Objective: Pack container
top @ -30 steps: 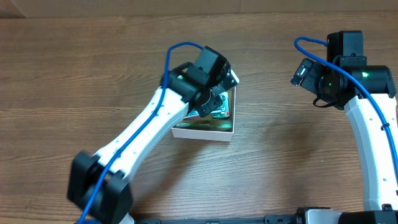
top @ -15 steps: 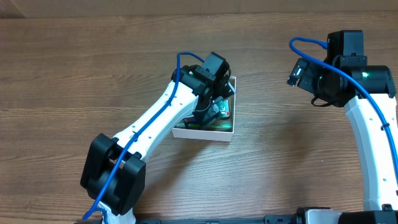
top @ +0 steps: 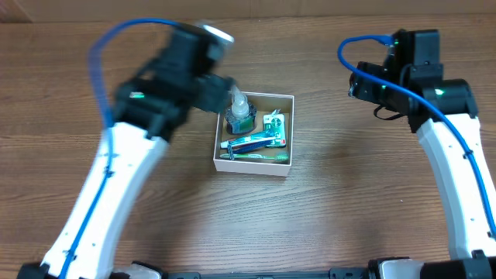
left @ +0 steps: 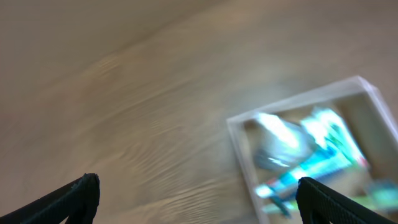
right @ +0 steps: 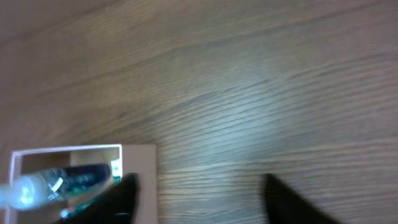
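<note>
The container point(top: 284, 163) is a small white box with a brown inside, just right of the table's middle. In it stand a clear bottle point(top: 239, 111), a blue tube point(top: 252, 142) and a green packet point(top: 276, 127). My left gripper point(left: 199, 199) is open wide over bare wood with nothing between its fingers. The container point(left: 239, 146) lies to its right. The left arm point(top: 159, 81) is blurred, up and left of the box. My right gripper point(right: 202, 199) is open and empty over wood. The container point(right: 142, 155) sits at its left finger.
The table point(top: 349, 194) is brown wood grain. The right arm point(top: 453, 178) runs up the right side, its wrist point(top: 387, 77) well right of the box. A pale strip point(top: 77, 9) borders the far edge.
My left gripper has opened and swung up and left out of the container, leaving the bottle standing inside. The right arm has shifted left toward the box, its jaws narrower.
</note>
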Motion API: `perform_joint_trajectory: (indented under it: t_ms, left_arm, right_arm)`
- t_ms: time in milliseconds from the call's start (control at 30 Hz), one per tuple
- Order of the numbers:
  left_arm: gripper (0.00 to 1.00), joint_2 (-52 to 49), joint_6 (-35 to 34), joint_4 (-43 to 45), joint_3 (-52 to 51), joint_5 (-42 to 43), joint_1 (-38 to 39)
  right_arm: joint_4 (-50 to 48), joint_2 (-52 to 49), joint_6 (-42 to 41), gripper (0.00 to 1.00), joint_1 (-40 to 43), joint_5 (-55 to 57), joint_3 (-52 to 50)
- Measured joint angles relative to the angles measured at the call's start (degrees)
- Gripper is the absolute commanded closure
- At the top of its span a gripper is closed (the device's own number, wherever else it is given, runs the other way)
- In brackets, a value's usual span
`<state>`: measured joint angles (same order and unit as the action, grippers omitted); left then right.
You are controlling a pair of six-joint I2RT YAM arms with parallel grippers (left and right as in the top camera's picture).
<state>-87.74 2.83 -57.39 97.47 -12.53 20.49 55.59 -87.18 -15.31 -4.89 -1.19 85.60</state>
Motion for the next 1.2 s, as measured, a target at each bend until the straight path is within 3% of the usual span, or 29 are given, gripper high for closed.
perform_joint_trajectory:
  t_ms: [133,333,833,900,933,1033,1067,1133,1167,1200]
  left_arm:
    - [0.0,2.7,-6.3,-0.7,0.0,1.1,-11.6]
    - [0.0,3.5,-10.7,-4.9,0.0,4.3,-21.5]
    - [0.0,3.5,-12.2,-5.8,0.0,5.9,-24.2]
    - [0.0,3.5,-12.2,-6.0,0.0,5.9,-24.2]
    - [0.0,3.5,-12.2,-6.2,0.0,5.9,-24.2]
    - [0.0,3.5,-12.3,-6.4,0.0,5.9,-24.2]
    - [0.0,3.5,-12.3,-6.4,0.0,5.9,-24.2]
    - [0.0,3.5,-12.3,-6.5,0.0,5.9,-24.2]
    - [0.0,3.5,-12.3,-6.5,0.0,5.9,-24.2]
    - [0.0,3.5,-12.3,-6.6,0.0,5.9,-24.2]
  right_arm:
    - [-0.3,-4.9,0.3,0.86,-1.1,-0.1,0.0]
    - [-2.5,-17.3,0.8,0.87,-2.6,-2.1,0.0]
    - [-7.4,-25.0,8.9,0.86,-11.9,-13.4,0.0]
    - [-8.3,-25.0,9.9,0.82,-12.2,-15.0,0.0]
    - [-8.5,-25.0,10.1,0.74,-12.2,-15.5,0.0]
    - [-9.4,-25.0,11.0,0.5,-12.0,-16.1,0.0]
    - [-9.6,-25.0,11.5,0.37,-11.8,-15.8,0.0]
    - [-9.7,-25.0,11.3,0.24,-11.4,-14.8,0.0]
    - [-9.6,-25.0,11.3,0.07,-11.2,-13.7,0.0]
    - [-9.3,-25.0,11.5,0.0,-11.0,-12.9,0.2]
